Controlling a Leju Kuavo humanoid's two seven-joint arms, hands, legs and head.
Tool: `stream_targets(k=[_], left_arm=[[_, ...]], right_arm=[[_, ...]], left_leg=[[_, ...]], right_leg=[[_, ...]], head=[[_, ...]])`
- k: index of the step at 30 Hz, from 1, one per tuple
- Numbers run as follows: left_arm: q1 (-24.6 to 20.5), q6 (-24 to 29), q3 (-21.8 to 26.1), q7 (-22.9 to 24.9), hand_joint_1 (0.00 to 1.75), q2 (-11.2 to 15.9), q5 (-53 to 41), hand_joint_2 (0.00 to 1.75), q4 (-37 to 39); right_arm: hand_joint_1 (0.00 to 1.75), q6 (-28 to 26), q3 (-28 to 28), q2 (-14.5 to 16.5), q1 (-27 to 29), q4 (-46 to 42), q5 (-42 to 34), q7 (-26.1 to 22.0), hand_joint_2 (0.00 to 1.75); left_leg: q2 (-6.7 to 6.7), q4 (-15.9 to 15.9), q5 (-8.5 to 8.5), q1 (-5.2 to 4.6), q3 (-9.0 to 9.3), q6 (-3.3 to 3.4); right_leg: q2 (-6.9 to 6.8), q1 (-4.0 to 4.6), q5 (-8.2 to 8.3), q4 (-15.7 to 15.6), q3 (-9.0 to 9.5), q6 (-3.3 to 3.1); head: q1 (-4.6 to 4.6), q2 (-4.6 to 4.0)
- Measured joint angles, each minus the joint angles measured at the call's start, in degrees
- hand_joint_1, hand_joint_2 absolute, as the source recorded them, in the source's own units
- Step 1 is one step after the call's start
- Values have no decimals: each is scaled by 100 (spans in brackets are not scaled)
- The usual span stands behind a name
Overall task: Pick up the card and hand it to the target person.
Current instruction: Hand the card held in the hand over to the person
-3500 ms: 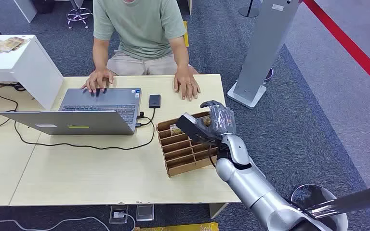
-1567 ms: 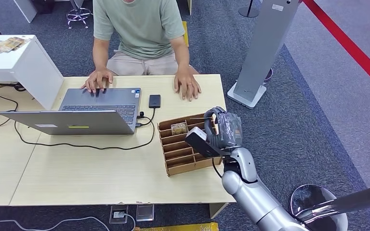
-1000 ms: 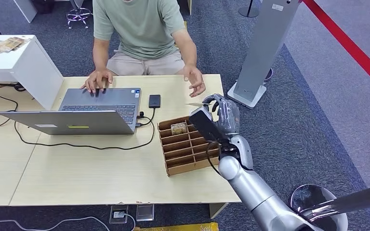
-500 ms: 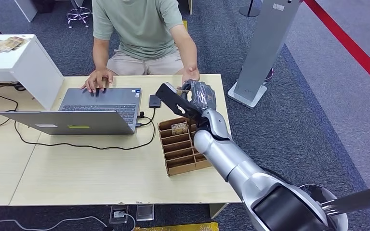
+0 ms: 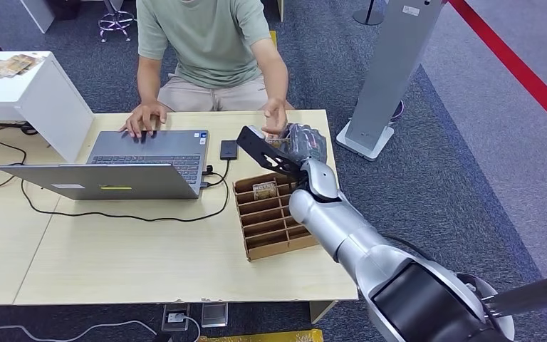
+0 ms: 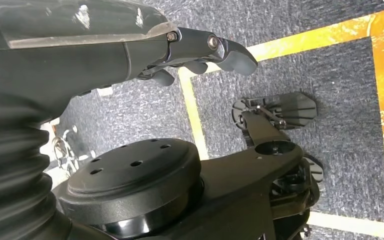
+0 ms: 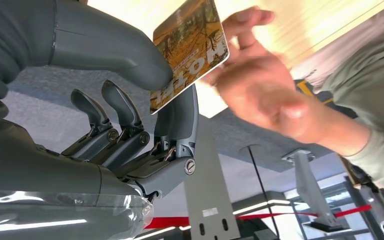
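Note:
The card [image 7: 190, 52], printed in yellow and brown with white letters, is pinched between the thumb and a finger of my right hand [image 7: 145, 100]. In the head view that right hand [image 5: 303, 142] hovers over the table's far edge, just beyond the wooden divider box [image 5: 274, 221]. The seated person's hand [image 5: 275, 116] is raised right beside it, and its fingers [image 7: 245, 75] reach the card's far edge. My left hand [image 6: 200, 47] hangs over the carpet, holding nothing, fingers loosely apart.
An open laptop [image 5: 142, 160] with a black cable and a phone [image 5: 228, 149] lie to the left of the box. Another card [image 5: 263, 190] sits in the box's back compartment. A white side desk [image 5: 35, 92] stands far left and a grey pillar stand [image 5: 388, 78] to the right.
My right hand rose from the box with the card and swung forward and left toward the person. The person's hand lifted off the table and came to meet the card.

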Motion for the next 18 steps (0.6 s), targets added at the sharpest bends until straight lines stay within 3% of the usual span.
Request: stream_targets(k=[18], left_arm=[[-33, -7, -51, -25, 0, 0, 58, 175, 0]], right_arm=[[154, -312, 3, -180, -108, 116, -33, -79, 175]], left_leg=[[0, 0, 0, 0, -1, 0]], right_leg=[[1, 0, 0, 0, 1, 0]], head=[[1, 1]])
